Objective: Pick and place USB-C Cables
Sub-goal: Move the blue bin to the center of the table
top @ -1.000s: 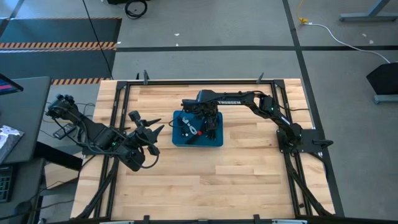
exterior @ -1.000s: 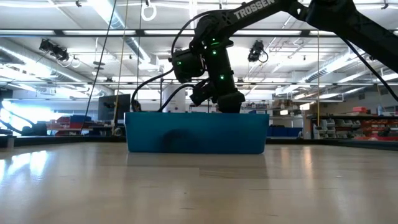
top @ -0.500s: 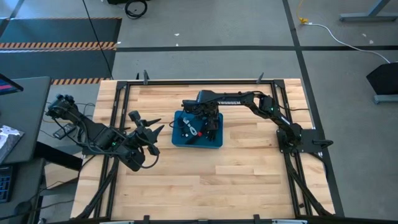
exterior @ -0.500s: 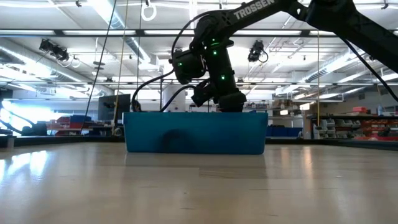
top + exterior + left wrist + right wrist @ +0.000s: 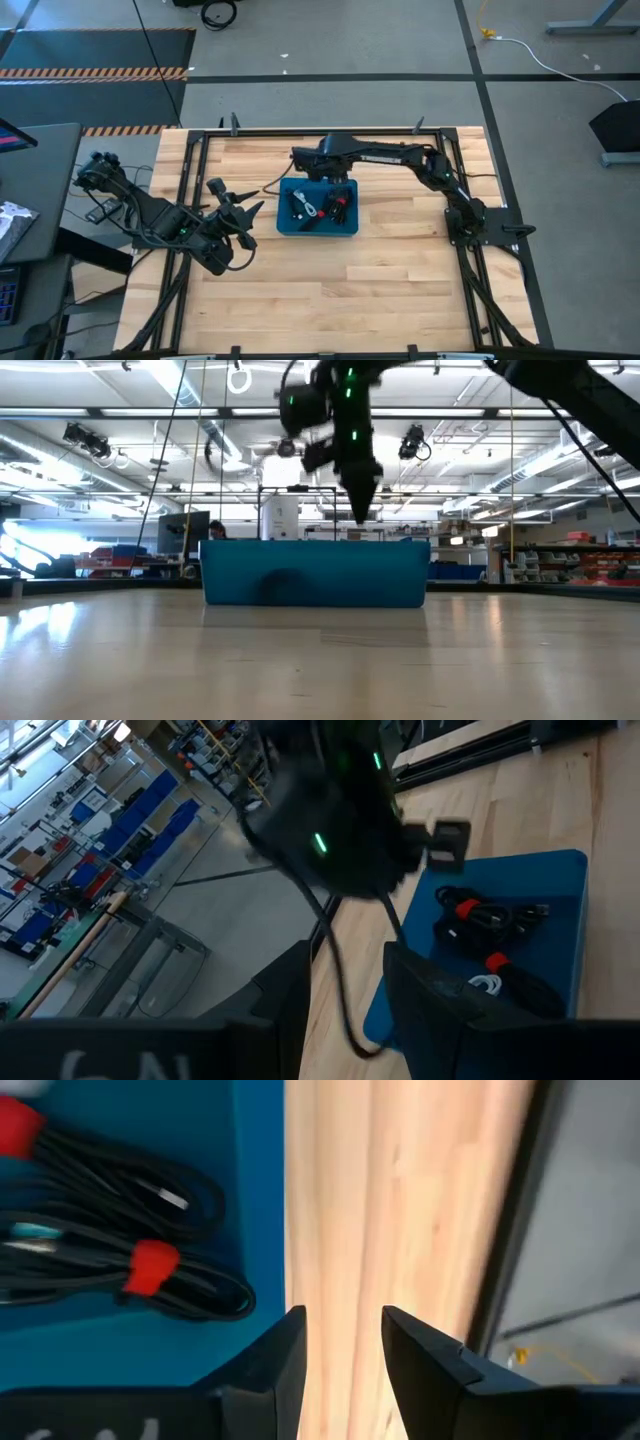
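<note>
A blue bin point(image 5: 286, 226) stands mid-table and holds several small bundled USB-C cables: black ones with red bands point(image 5: 338, 205), a black one point(image 5: 298, 200) and a white one point(image 5: 311, 209). They also show in the right wrist view point(image 5: 150, 1270) and the left wrist view point(image 5: 490, 917). My right gripper point(image 5: 362, 515) hangs above the bin's far edge, fingers pointing down, open by a narrow gap point(image 5: 343, 1330) and empty. My left gripper point(image 5: 238, 200) waits open, left of the bin.
The bin's near wall point(image 5: 315, 573) hides its contents in the low view. Black frame rails point(image 5: 320, 131) run along the table's edges. Bare wood point(image 5: 330, 290) lies near of the bin and to its right.
My right gripper has risen out of the blue bin and gone a little toward the table's far edge. It now hangs clear above the bin's rim. The cables it had covered now show lying in the bin.
</note>
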Available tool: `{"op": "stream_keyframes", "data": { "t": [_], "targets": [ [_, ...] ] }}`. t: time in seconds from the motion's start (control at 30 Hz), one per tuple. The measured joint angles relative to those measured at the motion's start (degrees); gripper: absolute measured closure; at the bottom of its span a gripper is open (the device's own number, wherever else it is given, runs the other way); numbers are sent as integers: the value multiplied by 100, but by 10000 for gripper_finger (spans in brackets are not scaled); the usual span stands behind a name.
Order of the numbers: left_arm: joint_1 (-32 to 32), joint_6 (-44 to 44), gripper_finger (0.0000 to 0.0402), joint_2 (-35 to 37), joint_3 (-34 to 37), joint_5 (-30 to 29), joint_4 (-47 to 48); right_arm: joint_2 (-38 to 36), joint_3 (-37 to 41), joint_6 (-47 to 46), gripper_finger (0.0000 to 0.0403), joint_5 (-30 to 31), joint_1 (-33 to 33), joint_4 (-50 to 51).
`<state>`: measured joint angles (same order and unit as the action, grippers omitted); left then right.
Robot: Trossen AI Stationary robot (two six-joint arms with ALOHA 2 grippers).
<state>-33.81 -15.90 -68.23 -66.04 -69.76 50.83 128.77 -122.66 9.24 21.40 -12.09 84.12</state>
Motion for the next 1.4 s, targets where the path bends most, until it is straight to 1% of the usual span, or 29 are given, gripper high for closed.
{"op": "stream_keyframes", "data": {
  "t": [0.13,0.23,0.3,0.33,0.43,0.53,0.63,0.73,0.87,0.9,0.93,1.03,1.2,1.27,1.4],
  "targets": [
    [1,0,267,0,0,0,0,-447,-231,-169,265,-270,105,117],
    [1,0,267,0,0,0,-2,-853,-231,-553,265,-542,201,357],
    [1,-1,267,0,0,0,-5,-1117,-229,-841,265,-618,293,628],
    [1,-12,267,0,0,0,-7,-1269,-181,-957,265,-655,348,600],
    [-1,-20,267,0,0,-2,-43,-1842,72,-1159,265,-1019,563,555],
    [1,157,267,0,0,69,-230,-2402,334,-1371,265,-1070,819,517],
    [1,564,267,0,0,516,-707,-2942,614,-1638,265,-996,1045,262],
    [98,1187,267,-34,8,1083,-1564,-3498,948,-1854,266,-891,1277,-62],
    [528,1882,267,-169,318,2101,-3091,-4026,1578,-2068,266,-886,1599,-386],
    [707,1951,267,-233,356,2368,-3297,-4130,1759,-2129,266,-878,1669,-403],
    [906,1944,267,-302,364,2645,-3314,-4226,1968,-2195,266,-865,1732,-411],
    [1540,1568,267,-461,374,3335,-2820,-4402,2723,-2428,268,-877,1886,-491],
    [2599,816,267,-535,378,4265,-1409,-4552,4192,-2623,268,-908,2118,-608],
    [2922,627,267,-533,378,4466,-975,-4649,4797,-2618,268,-870,2166,-897],
    [3513,450,267,-584,373,4912,-255,-4865,5789,-2419,269,-824,2098,-1852]
  ]
}}
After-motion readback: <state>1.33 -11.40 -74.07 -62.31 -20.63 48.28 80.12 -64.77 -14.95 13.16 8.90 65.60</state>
